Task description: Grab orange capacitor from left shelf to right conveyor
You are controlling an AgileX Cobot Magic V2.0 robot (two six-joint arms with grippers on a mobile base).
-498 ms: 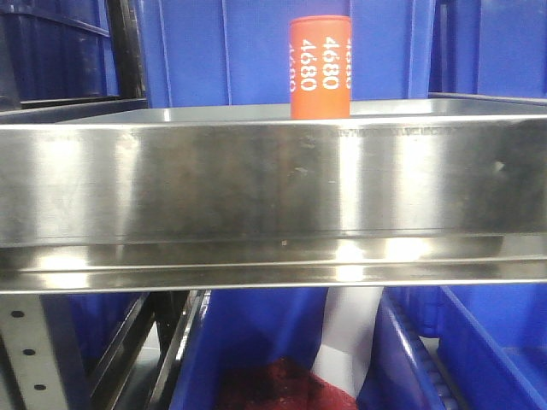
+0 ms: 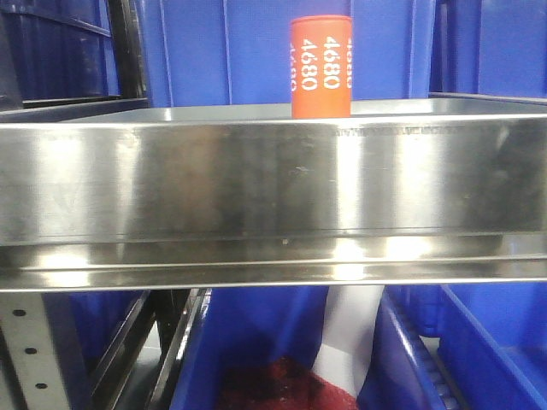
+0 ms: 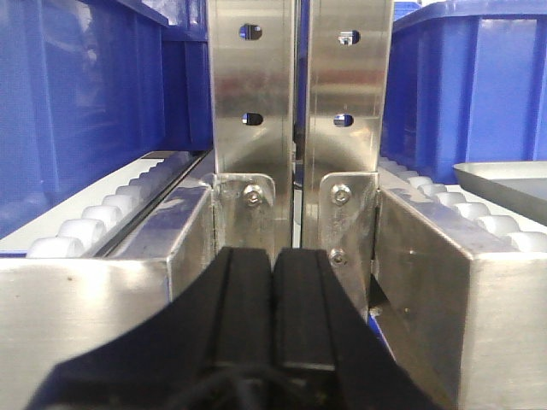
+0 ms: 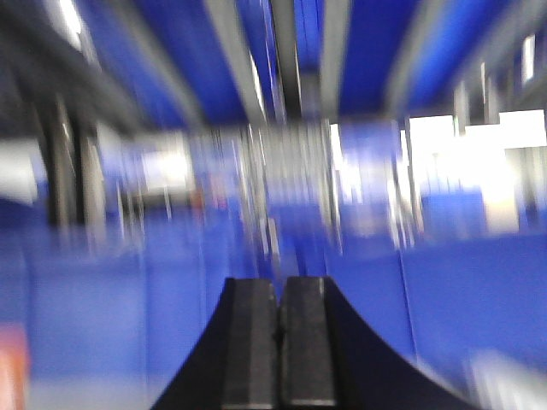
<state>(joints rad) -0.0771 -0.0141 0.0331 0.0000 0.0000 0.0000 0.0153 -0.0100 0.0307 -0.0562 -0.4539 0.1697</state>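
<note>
Closed on nothing: left gripper (image 3: 273, 329), two black rubber-faced fingers pressed flat together, low in the left wrist view. Straight ahead of it, a pair of shiny perforated steel uprights (image 3: 253, 94) with bolted brackets at the foot. On either side of those, rails of white plastic rollers (image 3: 85, 232) running back between tall blue plastic bins (image 3: 77, 111). At the right edge of that view, the corner of a shallow grey metal tray (image 3: 504, 179) lying on the rollers.

Likewise closed and empty: right gripper (image 4: 279, 342), black fingers together. Beyond it only streaks of blue, grey and white, and an orange blur at the left edge, too smeared to name.

In the front view, standing upright on the wide brushed stainless-steel shelf (image 2: 256, 184): small bright orange capacitor (image 2: 320, 67), white "4680" down its side, right of the shelf's middle, behind the tall reflective front lip, foot hidden by that lip. No gripper near it. Under the shelf's left end, a perforated grey upright (image 2: 30, 350).
</note>
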